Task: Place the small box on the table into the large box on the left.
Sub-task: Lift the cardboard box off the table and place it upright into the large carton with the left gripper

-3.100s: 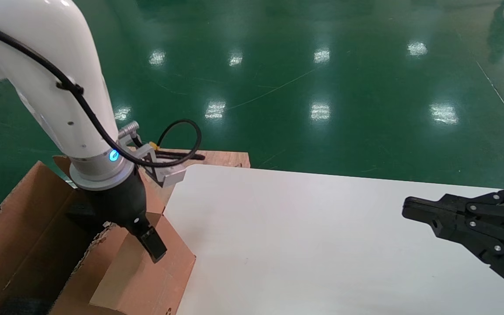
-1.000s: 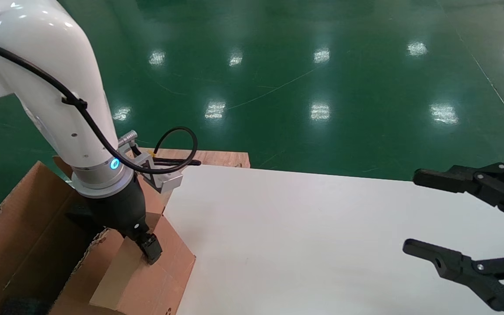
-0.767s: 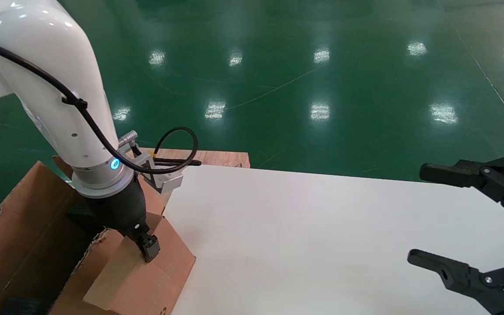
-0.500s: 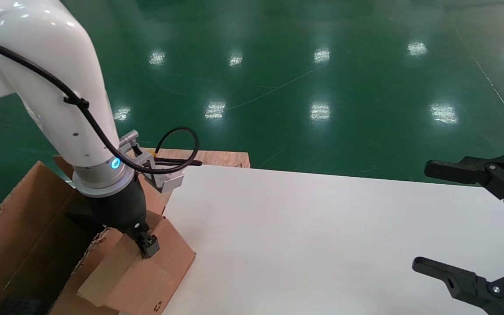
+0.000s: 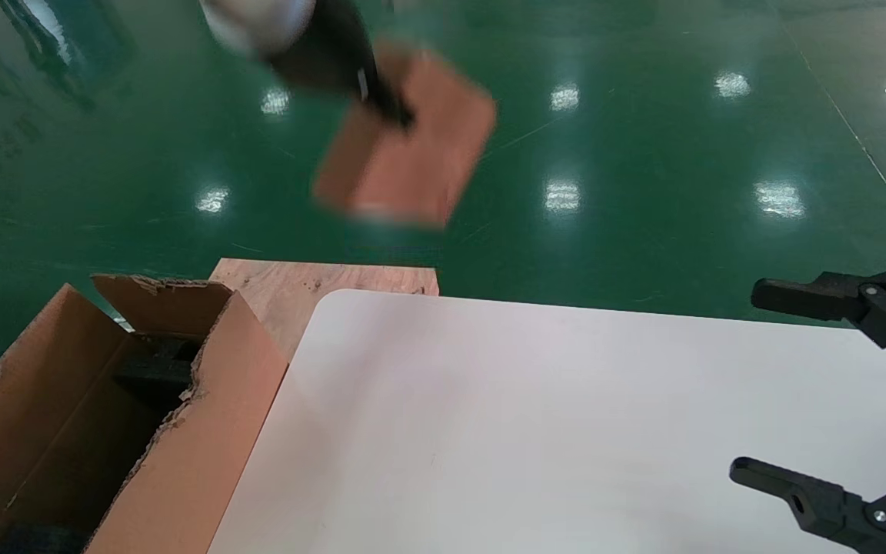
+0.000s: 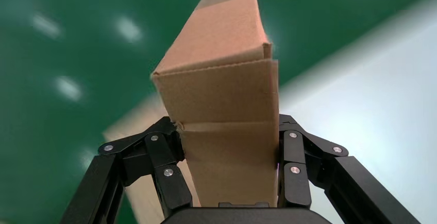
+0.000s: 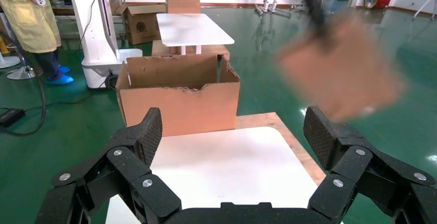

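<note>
My left gripper (image 5: 383,101) is shut on the small box (image 5: 406,150), a plain brown carton, and holds it high in the air beyond the table's far edge. In the left wrist view the small box (image 6: 220,95) sits clamped between both fingers (image 6: 165,154). The large box (image 5: 204,431) with torn flap edges and dark foam inside stands open at the table's left. My right gripper (image 5: 767,388) is open and empty over the right side of the white table (image 5: 535,415). The right wrist view shows the small box (image 7: 342,74) blurred to the upper right of the large box (image 7: 178,105).
A bare wooden board (image 5: 312,281) lies behind the table's far left corner. The right wrist view shows a person in yellow (image 7: 31,23), a white robot base (image 7: 98,33), another white table (image 7: 193,28) and more cartons (image 7: 139,23) farther off on the green floor.
My left arm has lifted the small box from beside the large box high up and toward the far right. My right gripper, shut three seconds ago, now stands open and has drifted slightly right.
</note>
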